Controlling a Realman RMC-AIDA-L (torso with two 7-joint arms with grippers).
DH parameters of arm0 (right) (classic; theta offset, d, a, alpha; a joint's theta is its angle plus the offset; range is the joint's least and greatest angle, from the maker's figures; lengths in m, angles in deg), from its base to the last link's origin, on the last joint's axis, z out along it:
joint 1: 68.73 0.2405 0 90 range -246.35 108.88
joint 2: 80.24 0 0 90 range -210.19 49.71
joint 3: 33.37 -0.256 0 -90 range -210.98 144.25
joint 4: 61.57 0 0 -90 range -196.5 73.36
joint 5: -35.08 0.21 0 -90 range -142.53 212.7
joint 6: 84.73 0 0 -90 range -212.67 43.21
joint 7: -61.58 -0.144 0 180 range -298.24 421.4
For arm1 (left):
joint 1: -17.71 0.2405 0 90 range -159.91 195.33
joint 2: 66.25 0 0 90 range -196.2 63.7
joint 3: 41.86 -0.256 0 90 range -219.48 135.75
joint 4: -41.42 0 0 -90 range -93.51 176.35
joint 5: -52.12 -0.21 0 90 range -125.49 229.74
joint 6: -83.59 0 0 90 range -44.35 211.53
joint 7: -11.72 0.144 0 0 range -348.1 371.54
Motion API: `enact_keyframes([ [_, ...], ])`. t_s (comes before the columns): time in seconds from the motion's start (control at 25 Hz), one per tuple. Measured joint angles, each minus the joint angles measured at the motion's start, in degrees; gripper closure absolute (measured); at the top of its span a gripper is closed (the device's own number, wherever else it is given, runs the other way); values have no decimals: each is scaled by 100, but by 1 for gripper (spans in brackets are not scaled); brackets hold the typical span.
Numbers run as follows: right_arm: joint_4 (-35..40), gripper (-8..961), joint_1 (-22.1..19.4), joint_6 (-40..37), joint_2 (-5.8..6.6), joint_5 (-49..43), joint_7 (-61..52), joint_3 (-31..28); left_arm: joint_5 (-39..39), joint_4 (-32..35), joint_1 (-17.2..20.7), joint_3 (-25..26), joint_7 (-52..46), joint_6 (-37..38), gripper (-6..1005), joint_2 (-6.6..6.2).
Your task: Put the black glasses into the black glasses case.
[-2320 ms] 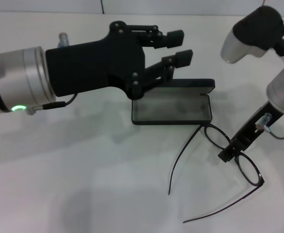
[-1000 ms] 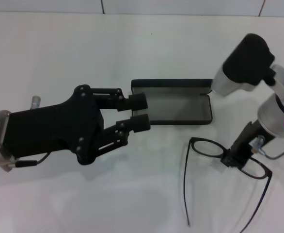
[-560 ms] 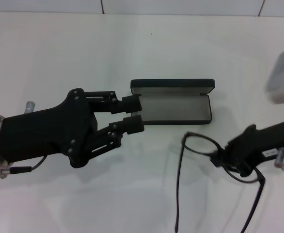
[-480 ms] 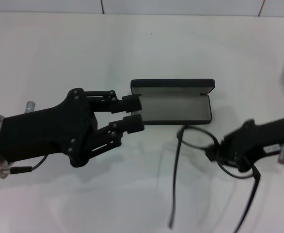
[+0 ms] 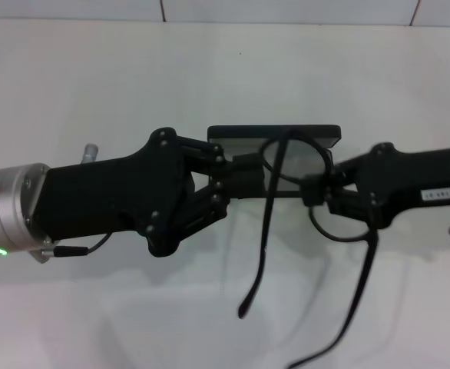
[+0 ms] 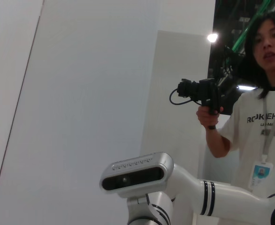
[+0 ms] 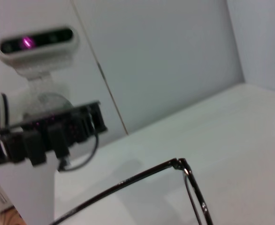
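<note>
The black glasses (image 5: 302, 207) are held above the white table (image 5: 94, 92), partly over the black glasses case (image 5: 275, 132). One lens overlaps the open case in the head view; the other lens lies nearer the camera, below the right gripper. Both temple arms are unfolded and trail toward the camera, free of any support. In the right wrist view, one lens rim and one temple arm of the glasses (image 7: 184, 180) cross the foreground.

The case lies open on the table with its lid raised at the far side. Most of its tray is hidden behind the glasses and the left gripper.

The right gripper (image 5: 321, 192) reaches in horizontally from the right, forearm level and pointing toward the left gripper. Its fingers are closed on the frame at the bridge, between the two lenses.

The left gripper (image 5: 244, 181) extends horizontally from the left, with its fingers at the left end of the case. These fingers are nearly closed, with a small gap between them.
</note>
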Motion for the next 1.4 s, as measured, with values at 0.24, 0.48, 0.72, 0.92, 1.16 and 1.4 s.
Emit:
enact_keyframes([
  [0.24, -369, 855, 163, 9, -10, 486, 410, 2, 6, -236, -54, -16, 192, -9, 889, 1],
  [0.48, -553, 855, 255, 8, -18, 777, 610, 29, 15, -481, -176, -18, 378, -26, 902, 1],
  [0.72, -558, 855, 258, -59, -18, 953, 664, 49, 15, -675, -274, -11, 536, -46, 901, 1],
  [0.92, -561, 855, 261, -104, -16, 1018, 673, 93, 54, -873, -358, 34, 606, -59, 902, 4],
  [1.16, -562, 855, 262, -125, -16, 1030, 679, 119, 214, -1056, -411, 38, 688, -115, 902, 8],
  [1.4, -562, 855, 262, -133, -27, 1040, 684, 129, 310, -1131, -414, -4, 693, -339, 901, 11],
])
